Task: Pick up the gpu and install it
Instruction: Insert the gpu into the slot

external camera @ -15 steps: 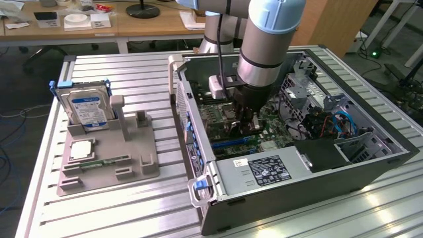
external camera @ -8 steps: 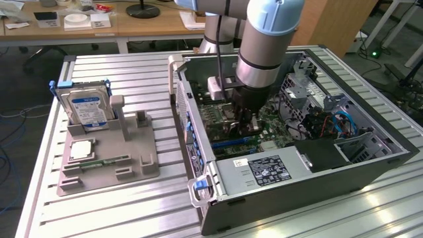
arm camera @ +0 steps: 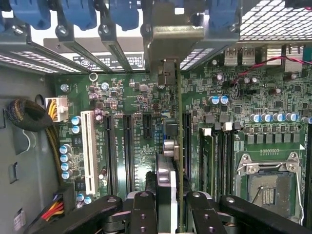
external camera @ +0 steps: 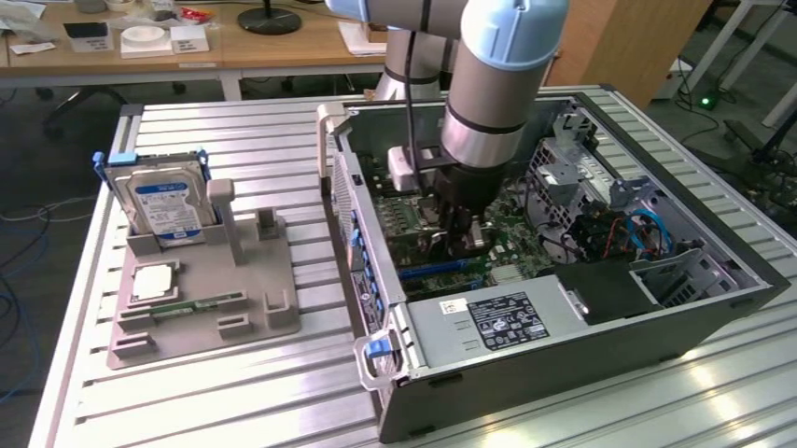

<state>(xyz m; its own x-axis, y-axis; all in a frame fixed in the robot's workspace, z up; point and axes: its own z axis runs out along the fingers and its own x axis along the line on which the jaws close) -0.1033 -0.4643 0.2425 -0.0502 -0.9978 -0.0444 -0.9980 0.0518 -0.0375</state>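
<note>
Inside the open dark-grey desktop computer case (external camera: 697, 322), the black two-fingered gripper (arm camera: 168, 207) pinches the thin dark gpu card (arm camera: 171, 146) edge-on above the green motherboard (arm camera: 146, 131), its metal bracket (arm camera: 168, 44) at the rear slots; seating likely needs straight pressure, with tight room between neighbouring black slots (arm camera: 127, 146)

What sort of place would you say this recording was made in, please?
Probably a robotics lab or workshop: an open computer case lies on a slatted aluminium workbench, a grey parts fixture holds a hard drive, and cluttered wooden desks stand behind.
</note>
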